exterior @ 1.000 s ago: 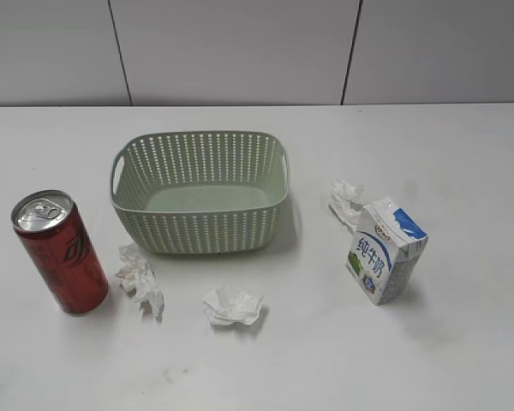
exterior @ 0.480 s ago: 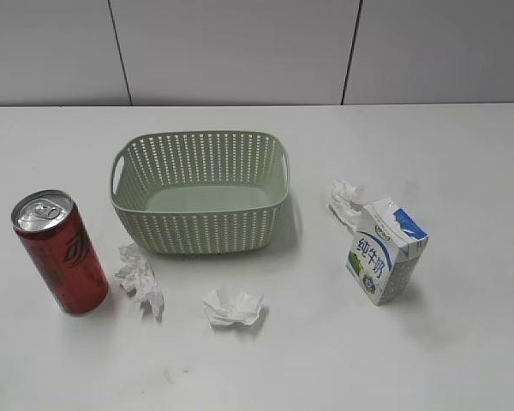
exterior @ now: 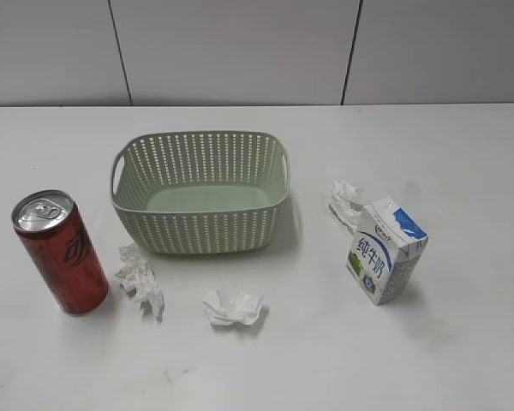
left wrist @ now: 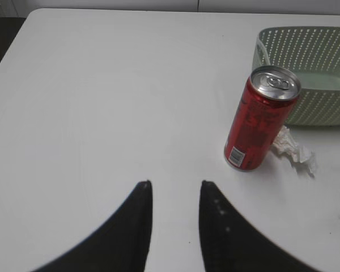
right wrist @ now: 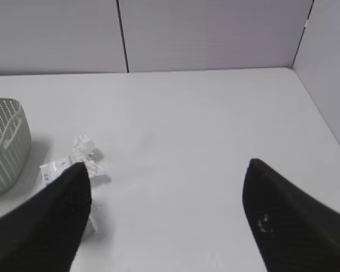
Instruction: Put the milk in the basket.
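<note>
Change: nothing is seen to have moved since the earlier exterior frames.
Left gripper: fingers are held narrowly apart over bare table, nothing pinched.
Right gripper: fingers are spread wide, nothing held.
Milk carton: stood upright on the table, well right of the basket.
Basket: pale green, set at centre.
Red can: stood left of the basket.
Crumpled tissues: scattered nearby.

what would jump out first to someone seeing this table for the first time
The red can standing at the left is the brightest thing, next to the pale green basket in the middle, which holds nothing. The blue-and-white milk carton stands alone at the right, and three crumpled paper wads lie scattered around the basket.
</note>
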You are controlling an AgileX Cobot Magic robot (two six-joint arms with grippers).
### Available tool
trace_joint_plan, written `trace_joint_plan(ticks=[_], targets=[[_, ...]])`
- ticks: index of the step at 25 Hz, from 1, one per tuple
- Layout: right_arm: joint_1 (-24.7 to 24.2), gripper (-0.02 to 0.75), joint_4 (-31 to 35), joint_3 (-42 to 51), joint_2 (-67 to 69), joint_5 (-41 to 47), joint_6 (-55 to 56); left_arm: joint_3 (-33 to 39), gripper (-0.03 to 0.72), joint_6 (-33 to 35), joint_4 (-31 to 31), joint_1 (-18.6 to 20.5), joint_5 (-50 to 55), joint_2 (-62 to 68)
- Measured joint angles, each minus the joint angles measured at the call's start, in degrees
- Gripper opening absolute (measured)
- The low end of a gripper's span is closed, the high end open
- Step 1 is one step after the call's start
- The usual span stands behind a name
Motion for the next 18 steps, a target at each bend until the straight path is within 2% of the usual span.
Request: trace_joint_plan(ticks=[4, 9, 18], targets=[[0.8, 0.661, 0.3, -3.5, 9.4, 0.1, -0.9, 0.0, 0.230, 0.0, 0.0, 0.0, 0.0, 0.0], [5.1, 0.655, 0.7, -9.8, 20.8, 1.2, -2.7, 0.0, 0.230, 0.0, 0.0, 0.0, 0.0, 0.0], [17.8, 0.640, 1.0, -20.4, 40.7, 6.7, -2.7, 0.0, 0.230, 0.0, 0.0, 0.0, 0.0, 0.0]])
